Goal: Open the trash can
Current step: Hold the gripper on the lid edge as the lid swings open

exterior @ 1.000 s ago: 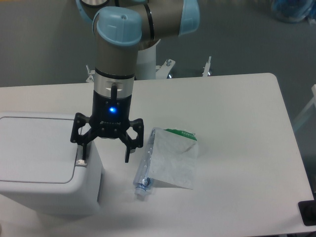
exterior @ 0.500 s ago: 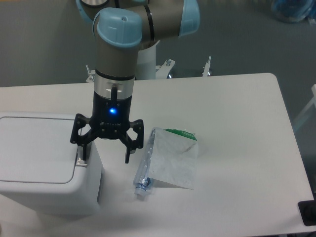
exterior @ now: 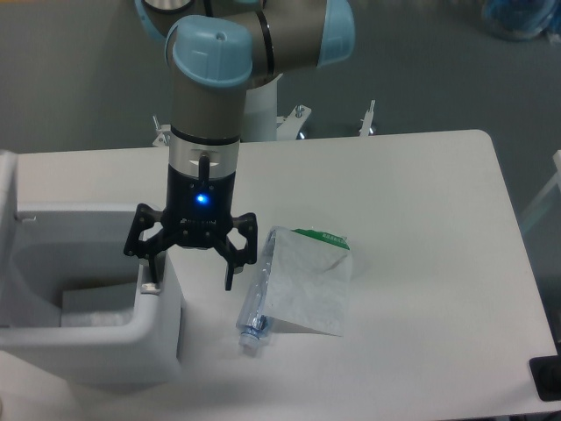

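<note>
Standing at lower left of the frame: large white boxy plastic trash can (exterior: 158, 338), lid up at far left, pale white contents inside. Hovering at its right rim: black two-finger gripper (exterior: 188, 279), spread wide, holding nothing. Lying right of centre: white-and-green paper bag (exterior: 311, 281), clear plastic bottle (exterior: 256, 320).

My gripper (exterior: 189, 266) is at the right rim of the trash can (exterior: 105, 338) at the table's (exterior: 421, 202) left edge. Paper bag (exterior: 311, 282) and bottle (exterior: 254, 324) block mid-front; right side passable.
</note>
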### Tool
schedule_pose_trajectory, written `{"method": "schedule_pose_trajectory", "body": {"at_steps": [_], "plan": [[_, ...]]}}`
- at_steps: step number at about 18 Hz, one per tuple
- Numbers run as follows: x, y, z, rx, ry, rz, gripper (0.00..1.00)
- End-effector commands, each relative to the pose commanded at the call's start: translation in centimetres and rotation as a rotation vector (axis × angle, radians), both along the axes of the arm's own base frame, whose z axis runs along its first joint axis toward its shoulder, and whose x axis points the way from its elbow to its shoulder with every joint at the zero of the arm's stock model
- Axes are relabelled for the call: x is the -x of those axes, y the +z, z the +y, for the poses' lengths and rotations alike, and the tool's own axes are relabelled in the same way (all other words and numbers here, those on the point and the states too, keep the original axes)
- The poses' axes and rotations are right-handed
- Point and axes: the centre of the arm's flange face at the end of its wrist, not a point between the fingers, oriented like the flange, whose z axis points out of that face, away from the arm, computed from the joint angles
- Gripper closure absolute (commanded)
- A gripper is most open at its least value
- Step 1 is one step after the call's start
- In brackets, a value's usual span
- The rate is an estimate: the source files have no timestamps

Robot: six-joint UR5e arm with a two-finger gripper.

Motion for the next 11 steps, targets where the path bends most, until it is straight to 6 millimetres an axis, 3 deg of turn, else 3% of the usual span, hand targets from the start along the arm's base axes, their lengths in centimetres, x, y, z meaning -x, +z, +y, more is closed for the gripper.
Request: {"method": "schedule_pose_trajectory", "body": {"at_steps": [5,11], "plan": [[0.6,2.2,-1.1,-0.017,-0.005,0.051,0.0],[6.0,2.8,-5.1,0.115,0.017,0.24,0.0]]}}
